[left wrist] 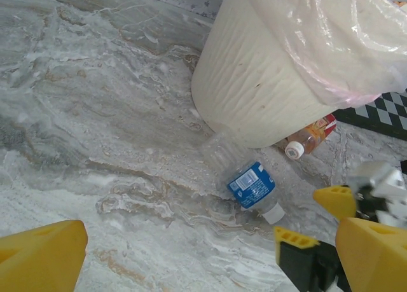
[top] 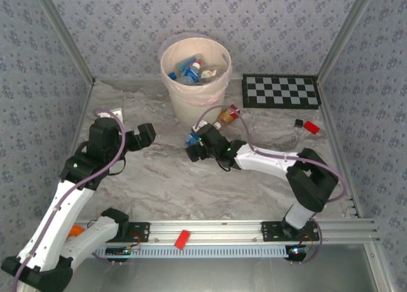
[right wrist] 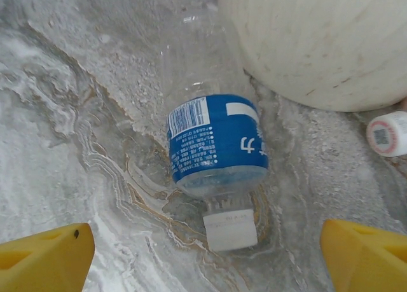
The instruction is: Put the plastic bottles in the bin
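Observation:
The bin (top: 194, 76) stands at the back centre with several bottles inside (top: 191, 70). A clear bottle with a blue label (right wrist: 216, 146) and a white cap (right wrist: 230, 229) lies on the table just in front of the bin (right wrist: 318, 44). My right gripper (right wrist: 203, 266) hovers open over its cap end, one yellow finger on each side, not touching. A brown bottle with a red label (top: 227, 117) lies by the bin's base. My left gripper (top: 143, 137) is open and holds nothing, to the left of the blue-label bottle (left wrist: 251, 184).
A checkerboard (top: 281, 91) lies at the back right, with a small red piece (top: 310, 127) and a black piece (top: 298, 122) near it. A red block (top: 182, 239) sits on the front rail. Patterned walls close in three sides.

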You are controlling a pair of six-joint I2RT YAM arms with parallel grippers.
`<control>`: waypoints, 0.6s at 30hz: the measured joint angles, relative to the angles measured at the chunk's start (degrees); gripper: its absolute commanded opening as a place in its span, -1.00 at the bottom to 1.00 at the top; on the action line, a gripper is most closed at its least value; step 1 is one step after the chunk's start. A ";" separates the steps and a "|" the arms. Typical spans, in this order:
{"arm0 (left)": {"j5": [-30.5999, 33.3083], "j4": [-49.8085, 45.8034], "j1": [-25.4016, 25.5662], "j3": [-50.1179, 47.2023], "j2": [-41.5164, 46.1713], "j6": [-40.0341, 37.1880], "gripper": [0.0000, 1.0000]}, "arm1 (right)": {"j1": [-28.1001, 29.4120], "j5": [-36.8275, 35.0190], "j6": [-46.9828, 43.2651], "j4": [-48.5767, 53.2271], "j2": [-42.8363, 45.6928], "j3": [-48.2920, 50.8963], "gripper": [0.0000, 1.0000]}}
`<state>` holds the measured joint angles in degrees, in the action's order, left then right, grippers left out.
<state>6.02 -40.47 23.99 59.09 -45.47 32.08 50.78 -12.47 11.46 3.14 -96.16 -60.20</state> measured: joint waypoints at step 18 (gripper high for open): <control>2.43 -2.84 -0.37 0.28 3.48 -0.70 1.00 | -0.98 -2.86 -1.79 -0.39 -15.04 -11.15 0.95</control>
<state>8.45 -43.31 23.62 59.37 -42.00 31.38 49.80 -15.33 9.67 2.74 -111.20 -71.35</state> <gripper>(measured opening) 0.997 0.976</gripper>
